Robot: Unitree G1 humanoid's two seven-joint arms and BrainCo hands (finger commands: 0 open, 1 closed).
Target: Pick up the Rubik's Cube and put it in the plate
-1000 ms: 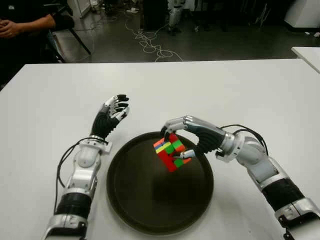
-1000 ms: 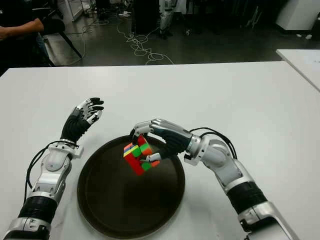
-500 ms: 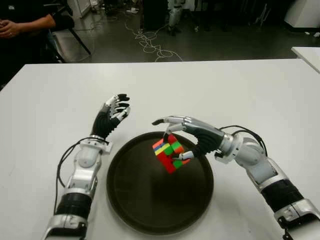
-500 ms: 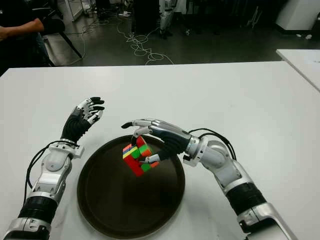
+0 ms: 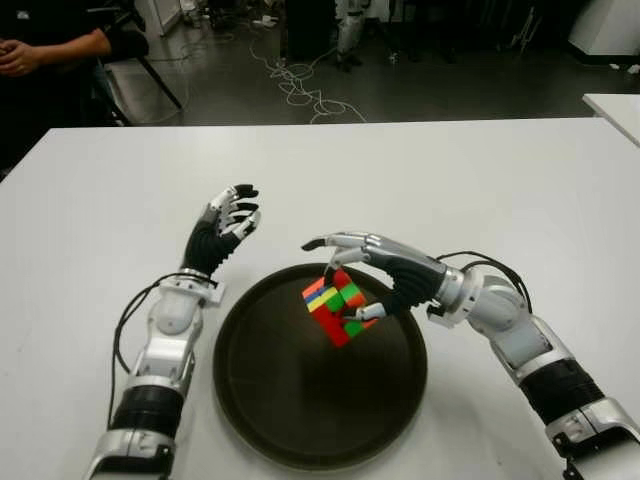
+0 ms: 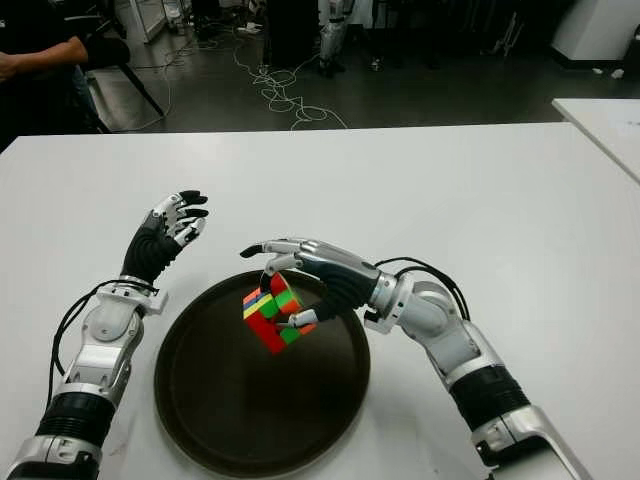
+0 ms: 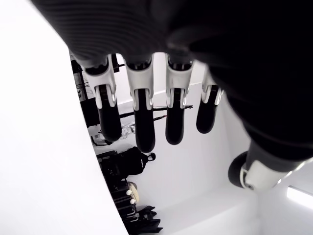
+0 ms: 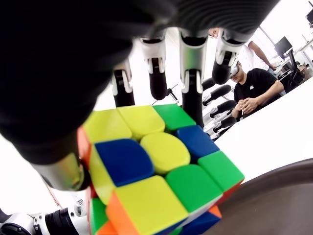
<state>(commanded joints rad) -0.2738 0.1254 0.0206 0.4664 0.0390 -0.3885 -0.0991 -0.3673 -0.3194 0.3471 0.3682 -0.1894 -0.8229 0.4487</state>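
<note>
The Rubik's Cube [image 5: 335, 308] hangs tilted on one corner over the far part of the dark round plate [image 5: 300, 420]. My right hand [image 5: 345, 280] reaches in from the right and pinches it between the thumb and the middle fingers, with the index finger stretched out past it. The right wrist view shows the cube [image 8: 156, 171] close under the fingers [image 8: 190, 88], above the plate rim [image 8: 274, 196]. My left hand [image 5: 228, 215] is raised beside the plate's left side, fingers spread and holding nothing.
The white table [image 5: 480, 180] stretches around the plate. A person [image 5: 40, 50] sits beyond its far left corner. Cables [image 5: 300, 85] lie on the floor behind, and another white table [image 5: 615, 105] shows at the right edge.
My right hand's fingers have loosened from a curl over the cube, the index finger stretching out. The cube has shifted slightly left. The left hand has stayed put.
</note>
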